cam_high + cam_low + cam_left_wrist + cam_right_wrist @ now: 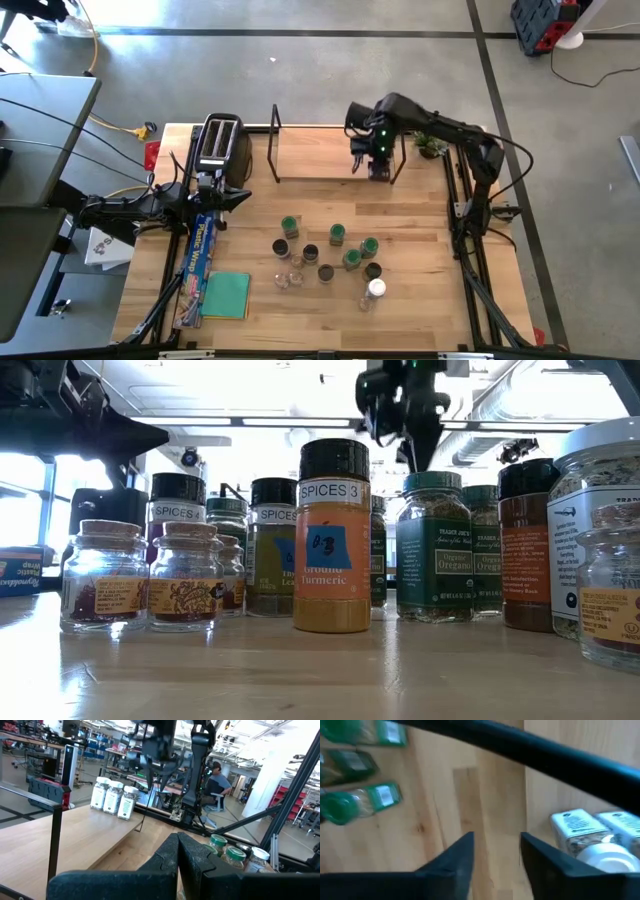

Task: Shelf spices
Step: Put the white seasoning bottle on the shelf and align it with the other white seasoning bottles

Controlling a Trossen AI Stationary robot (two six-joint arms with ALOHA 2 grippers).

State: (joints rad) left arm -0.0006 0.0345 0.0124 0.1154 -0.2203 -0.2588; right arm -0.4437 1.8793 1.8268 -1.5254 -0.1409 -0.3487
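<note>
High view: the right gripper (pixel 378 168) hangs over the right end of the shelf (pixel 320 160), a light board with black wire uprights at the far middle of the surface (pixel 420 300). A black-and-silver toaster (pixel 220 145) stands just beside the shelf's left end, and a small green plant (pixel 430 146) sits near its right end. The spices (pixel 335 258) stand in a loose cluster on the open wood nearer the front, well apart from the shelf, with green, dark and white lids. The left gripper (pixel 240 198) waits raised at the left, beside the toaster; a long blue box (pixel 203 250) and a teal cloth (pixel 226 295) lie in front of it.

Low view: jars fill the picture in a row. An orange turmeric jar (pixel 332 540) with a dark lid and a blue sticker stands in the middle, an oregano jar (pixel 433 550) to its right, small clear glass jars (pixel 145 575) to its left. The right gripper shows dark above and behind them.

Left wrist view: the left arm's fingers (pixel 165 860) lie pressed together, holding nothing. Three white-lidded jars (pixel 114 796) stand together on the shelf board, under the other arm.

Right wrist view: the right arm's fingers (pixel 457 855) stand apart and empty over bare wood. White-lidded jars (pixel 592 837) lie just beside them, on the near side of a black wire bar (pixel 545 755); green-lidded jars (pixel 360 802) show farther off.
</note>
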